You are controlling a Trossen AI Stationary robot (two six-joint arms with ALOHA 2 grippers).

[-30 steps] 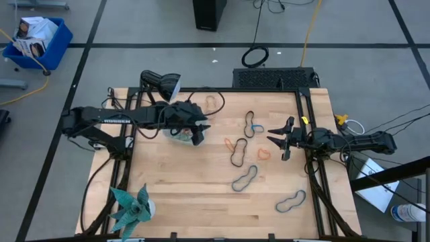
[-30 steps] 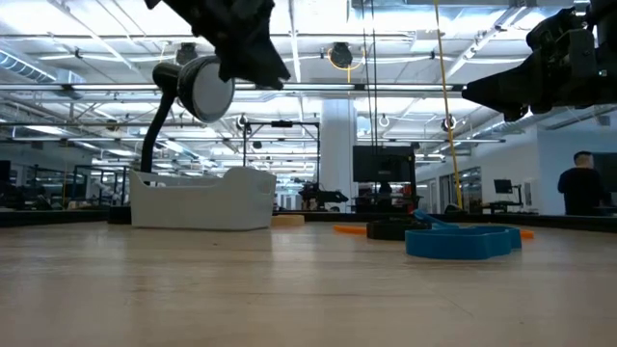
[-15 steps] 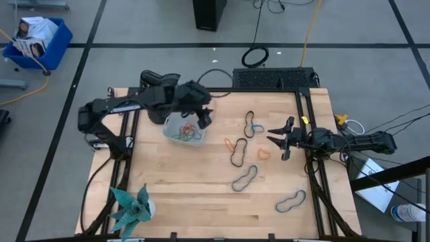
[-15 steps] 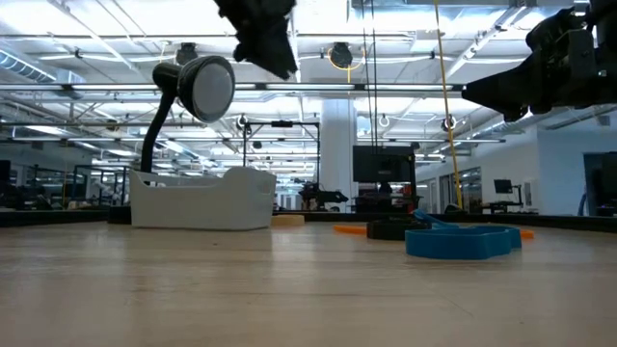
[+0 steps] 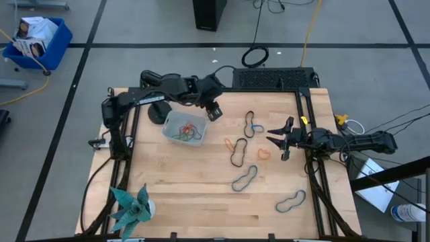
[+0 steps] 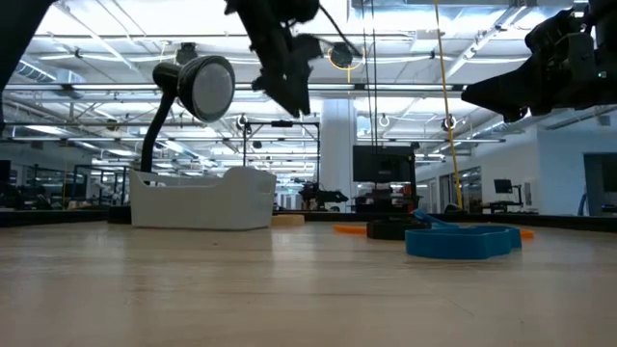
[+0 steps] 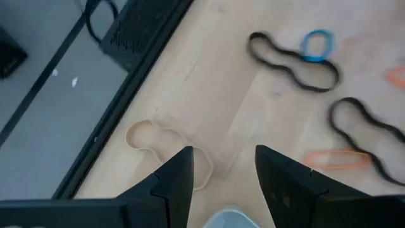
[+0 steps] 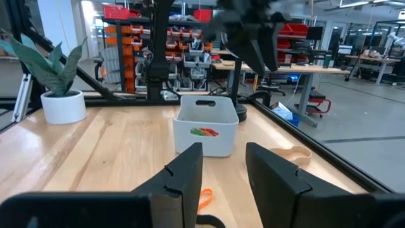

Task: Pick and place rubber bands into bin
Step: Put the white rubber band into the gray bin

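Some rubber bands are already lying in the bin [image 5: 183, 127], which is sitting on the left part of the bench [image 5: 175, 195], toward the far side. I can see a green one and a red one [image 5: 189, 128] in there. Many more are still waiting on the wood: a tan band [image 5: 213, 102] near the far edge, a long black band [image 5: 250, 124] with a small blue band [image 5: 258, 127] just beside it, an orange band [image 5: 234, 143], another black band [image 5: 238, 156], a small red-orange band [image 5: 263, 153], and two grey-blue bands [image 5: 245, 178] closer to the near right corner. So the job is started, but I think most of it is left. The left claw [image 5: 213, 111] is hanging in the air just to the right of the bin, near the tan band, and its two fingers [image 7: 172, 178] are standing apart with nothing between them. The right claw [image 5: 285, 138] is waiting at the right side of the bench, also partly open and holding nothing (it is pointing across at the bin). A second ago the left claw was right over the bin, hiding it; half a second ago it had moved off to the bin's right edge; now it is further right and further away, and the bin is showing fully. The right arm has not moved at all, and the bands on the wood are lying just where they were.
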